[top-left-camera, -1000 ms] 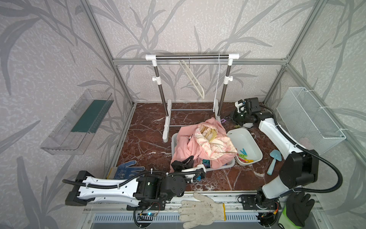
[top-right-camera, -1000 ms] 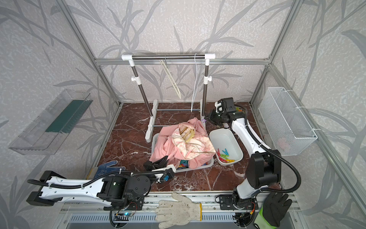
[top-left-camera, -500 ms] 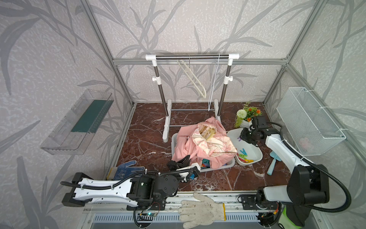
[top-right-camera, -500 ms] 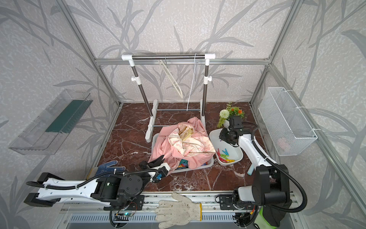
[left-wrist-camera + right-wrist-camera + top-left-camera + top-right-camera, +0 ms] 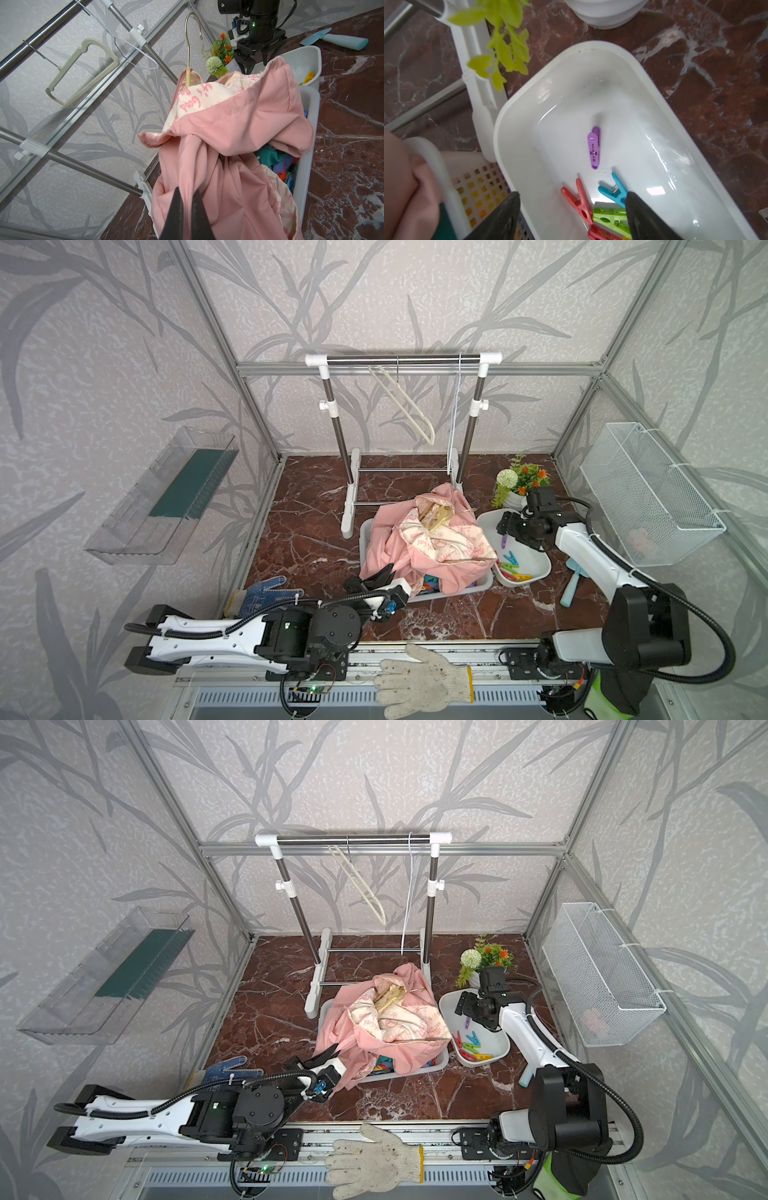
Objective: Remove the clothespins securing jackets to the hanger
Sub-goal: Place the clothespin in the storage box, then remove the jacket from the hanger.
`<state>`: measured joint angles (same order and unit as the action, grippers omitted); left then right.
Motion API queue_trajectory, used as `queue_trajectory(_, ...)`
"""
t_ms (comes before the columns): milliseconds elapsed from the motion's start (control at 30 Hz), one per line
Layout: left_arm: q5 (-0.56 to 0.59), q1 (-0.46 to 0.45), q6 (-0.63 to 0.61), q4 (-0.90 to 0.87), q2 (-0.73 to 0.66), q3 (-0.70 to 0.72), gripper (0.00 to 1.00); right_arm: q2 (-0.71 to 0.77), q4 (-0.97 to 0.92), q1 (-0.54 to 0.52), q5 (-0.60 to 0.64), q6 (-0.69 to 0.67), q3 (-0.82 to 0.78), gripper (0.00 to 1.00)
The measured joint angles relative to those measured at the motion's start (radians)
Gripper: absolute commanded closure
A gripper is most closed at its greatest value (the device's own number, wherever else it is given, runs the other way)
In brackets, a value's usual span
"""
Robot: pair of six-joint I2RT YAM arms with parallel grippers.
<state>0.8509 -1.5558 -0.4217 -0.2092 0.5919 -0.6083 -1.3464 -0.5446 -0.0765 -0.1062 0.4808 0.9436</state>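
A pink jacket (image 5: 428, 547) with cream patterned lining lies heaped in a white basket (image 5: 457, 593), with a gold-hooked hanger (image 5: 190, 41) still in its collar. A teal jacket (image 5: 268, 154) shows beneath it. My left gripper (image 5: 187, 190) is shut on a fold of the pink jacket at the basket's near left corner. My right gripper (image 5: 572, 193) hangs open over a white tub (image 5: 512, 104), nothing between its fingers. A purple clothespin (image 5: 594, 147) lies loose on the tub floor. Red (image 5: 579, 199), blue (image 5: 614, 190) and green (image 5: 608, 216) clothespins lie beside it.
A clothes rack (image 5: 399, 360) at the back carries a cream hanger (image 5: 405, 406) and a white wire hanger (image 5: 455, 414). A flower pot (image 5: 517, 485) stands behind the tub. A blue brush (image 5: 571, 585), a dotted glove (image 5: 257, 593), a white glove (image 5: 424, 680) and a wall-mounted mesh basket (image 5: 648, 489) are nearby.
My right arm came forward from beside the rack post to over the tub and its jaws opened; the purple clothespin now lies in the tub. The left gripper stayed shut on the jacket.
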Motion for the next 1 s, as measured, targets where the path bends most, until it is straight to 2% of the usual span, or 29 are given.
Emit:
queue_trajectory(133, -0.015, 0.0, 0.016, 0.0, -0.029, 0.006, 1.0, 0.142, 0.024, -0.028, -0.013, -0.038, 0.002, 0.18)
queue_trajectory(333, -0.034, 0.007, 0.072, 0.001, -0.058, 0.006, 1.0, 0.418, 0.155, -0.196, -0.009, -0.12, -0.052, 0.18)
queue_trajectory(467, -0.049, 0.02, 0.117, 0.001, -0.084, 0.006, 1.0, 0.523, 0.223, -0.233, -0.034, -0.163, -0.101, 0.18)
queue_trajectory(667, -0.07, 0.037, 0.18, -0.001, -0.113, -0.015, 1.0, 0.577, 0.27, -0.256, -0.097, -0.22, -0.154, 0.18)
queue_trajectory(1000, -0.121, 0.047, 0.243, -0.018, -0.119, -0.035, 1.0, 0.545, 0.319, -0.396, -0.112, -0.266, -0.15, 0.14)
